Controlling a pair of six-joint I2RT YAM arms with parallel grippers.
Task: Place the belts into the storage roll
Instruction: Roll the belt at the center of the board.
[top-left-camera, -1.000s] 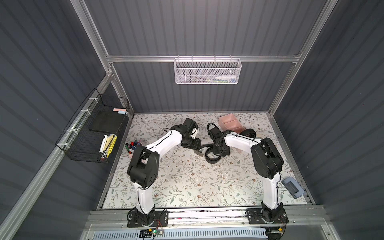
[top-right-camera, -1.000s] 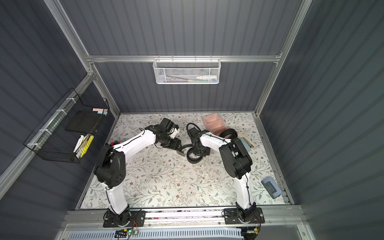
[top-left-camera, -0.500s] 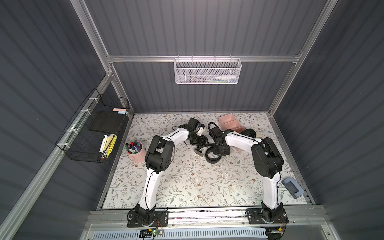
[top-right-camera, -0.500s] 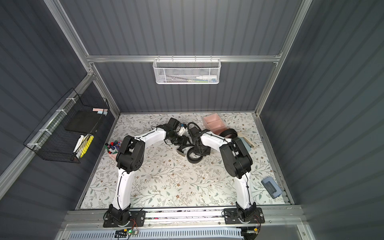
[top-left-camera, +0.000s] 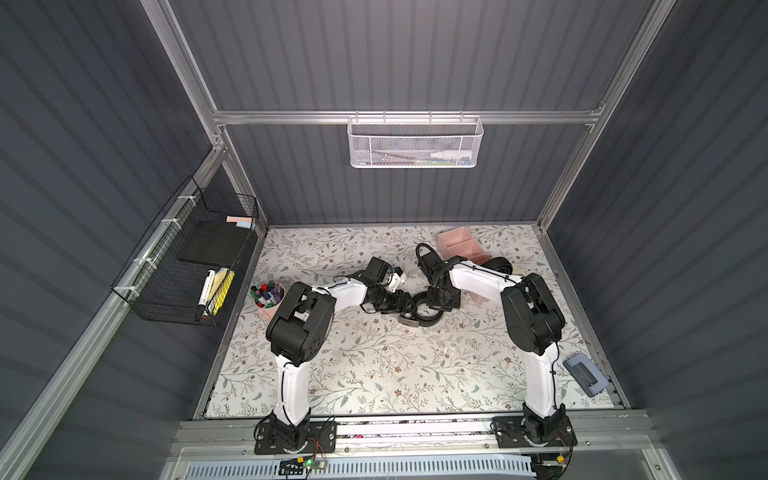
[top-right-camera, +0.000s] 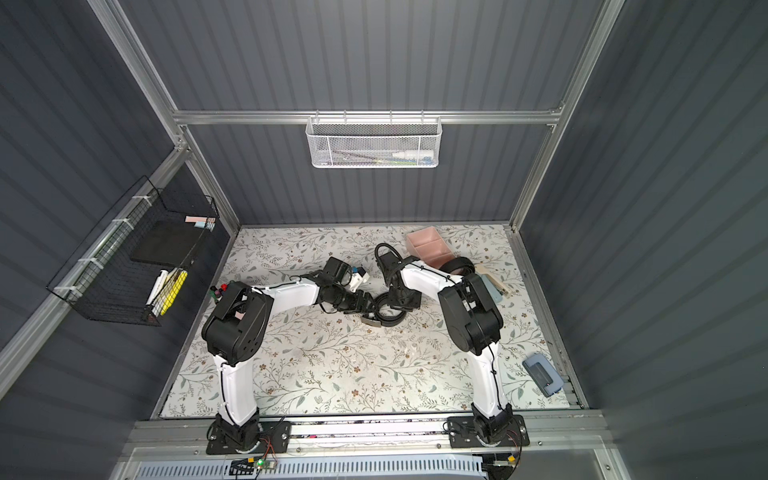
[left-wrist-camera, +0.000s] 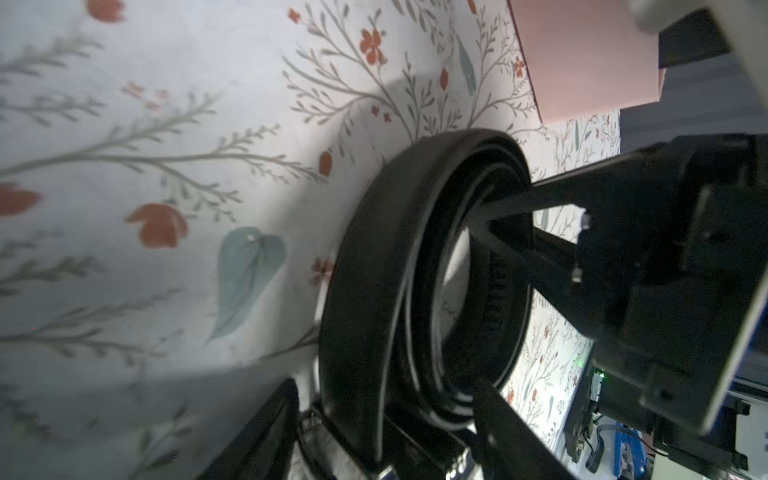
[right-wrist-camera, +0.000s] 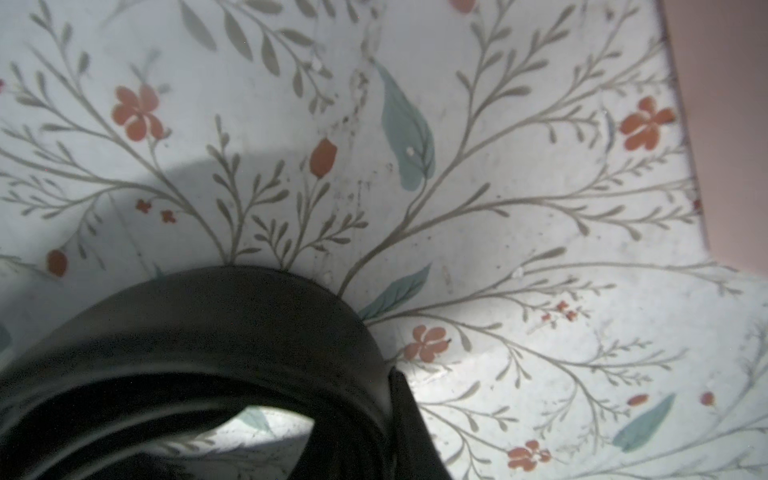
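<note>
belt coil (top-left-camera: 429, 320) is pinched by right gripper (top-left-camera: 435, 304), straddled by left gripper (top-left-camera: 409, 308).

Closed in on three sides by dark grey ribbed walls (top-left-camera: 395, 62), braced at the corners and across the back with silver aluminium bars (top-left-camera: 291, 117). Hung from the back bar: a white mesh basket (top-left-camera: 415, 143) with a few pens inside. Tied to a side wall with white ties: a black wire basket (top-left-camera: 187, 257) holding a black pad, a marker, something yellow and pastel notes. Below, a table (top-left-camera: 395, 365) covered in a pale sheet printed with grey-green twigs, teal leaves and small red-orange flowers. Edged at the front by a metal rail (top-left-camera: 415, 428). Lit evenly, with only soft shadows on the sheet.
</note>
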